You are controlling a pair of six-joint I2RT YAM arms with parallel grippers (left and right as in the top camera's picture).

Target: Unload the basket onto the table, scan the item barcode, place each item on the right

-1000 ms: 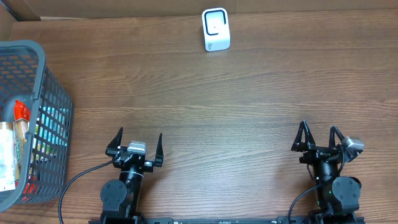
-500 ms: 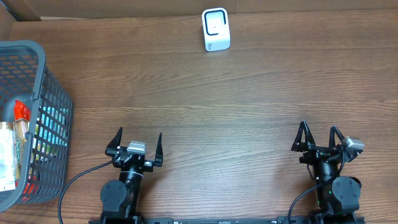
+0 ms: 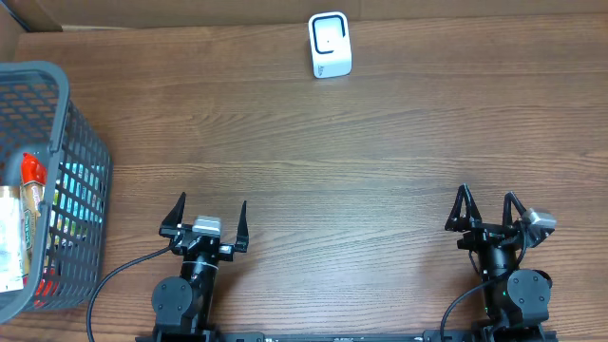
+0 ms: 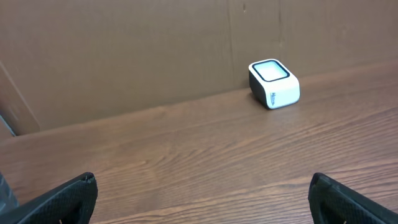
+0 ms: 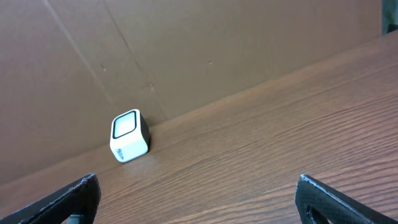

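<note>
- The barcode scanner [image 3: 330,45], a small white block with a dark-rimmed window, stands at 12 o'clock on the wooden bench [image 3: 332,161], close to the cardboard wall [image 4: 124,50].
- In both wrist views a short line of blue print shows on the scanner's white side, too small to read.
- A grey mesh basket [image 3: 59,104] sits at 9 o'clock, partly cut off by the overhead view's edge.
- Packaged items [image 3: 11,237] lie inside the basket. One has a red cap [image 3: 31,171] and another a white and green label, whose writing cannot be read.
- The left tool [image 3: 212,211] is at 7 o'clock, its jaws spread wide apart with nothing between them, pointing toward 12 o'clock.
- The right tool [image 3: 485,201] is at 5 o'clock, also spread wide and holding nothing.
- Both tools are well apart from the scanner and the basket.
</note>
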